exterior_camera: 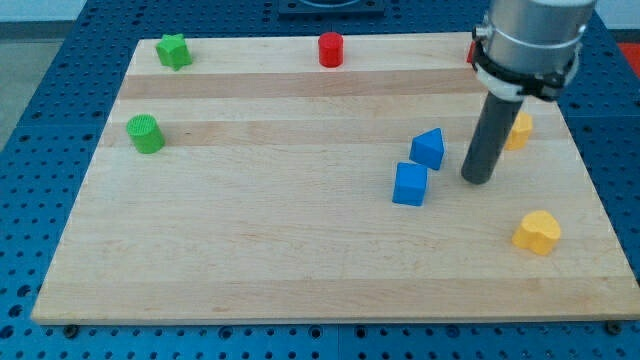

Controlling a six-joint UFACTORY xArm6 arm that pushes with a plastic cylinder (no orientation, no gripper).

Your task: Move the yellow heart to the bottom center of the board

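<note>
The yellow heart point(537, 232) lies on the wooden board point(250, 260) near the view's right edge, toward the bottom. My tip point(478, 181) rests on the board up and to the left of the heart, apart from it. A blue triangular block point(429, 148) is just left of the tip, and a blue cube point(410, 185) sits below that one. Another yellow block point(518, 130) is partly hidden behind the rod, to its right.
A green star point(173, 50) sits at the top left, a green cylinder point(146, 133) at the left, a red cylinder point(331, 49) at the top centre. A red block point(471, 52) at the top right is mostly hidden by the arm.
</note>
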